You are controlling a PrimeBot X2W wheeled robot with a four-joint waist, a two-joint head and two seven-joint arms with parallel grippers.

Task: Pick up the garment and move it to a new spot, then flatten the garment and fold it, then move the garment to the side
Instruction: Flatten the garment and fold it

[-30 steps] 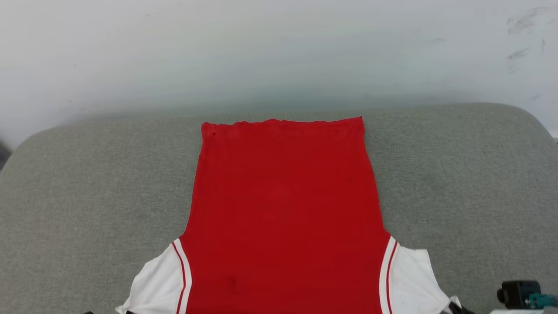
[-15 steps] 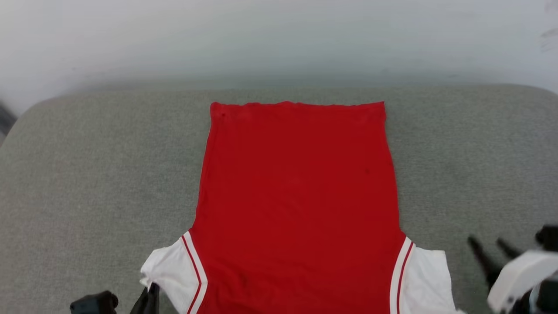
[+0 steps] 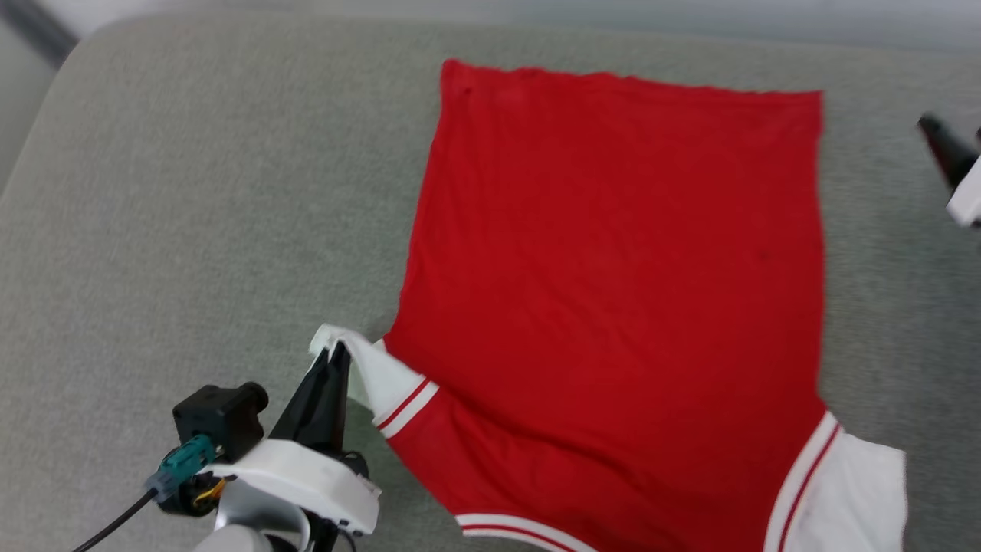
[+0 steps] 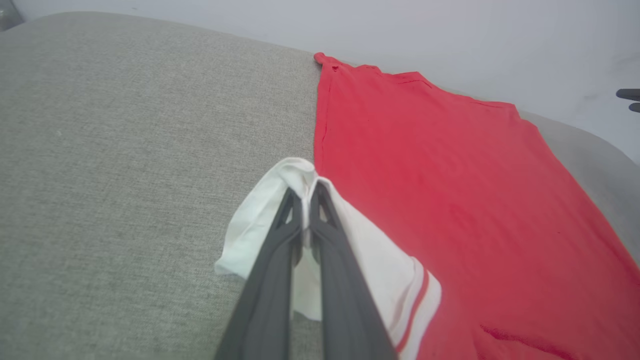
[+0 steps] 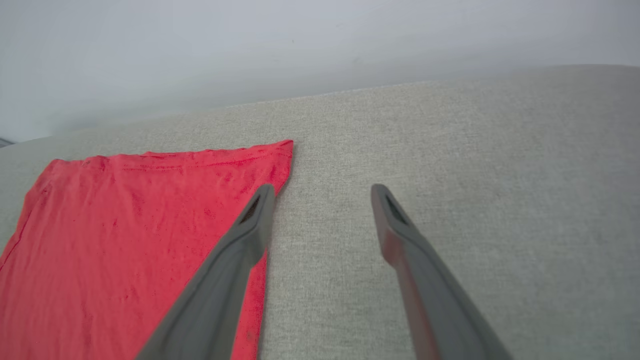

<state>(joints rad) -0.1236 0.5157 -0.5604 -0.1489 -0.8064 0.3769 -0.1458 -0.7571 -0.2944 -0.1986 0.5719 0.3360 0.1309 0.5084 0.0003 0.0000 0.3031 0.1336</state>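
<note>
Grey cushion (image 3: 191, 192) under spread red garment (image 3: 613, 268), white-sleeved, stripe-trimmed

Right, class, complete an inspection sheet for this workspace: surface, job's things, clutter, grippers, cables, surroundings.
Surface: grey fabric cushion.
Job's things: garment, red, spread out with a plain side up; one white sleeve pinched up.
Clutter: nothing seen.
Grippers: left gripper shut on the white sleeve; right gripper open, holding nothing, beside the garment's hem corner.
Cables: black cable running from the left wrist's camera.
Surroundings: pale wall behind the cushion.
</note>
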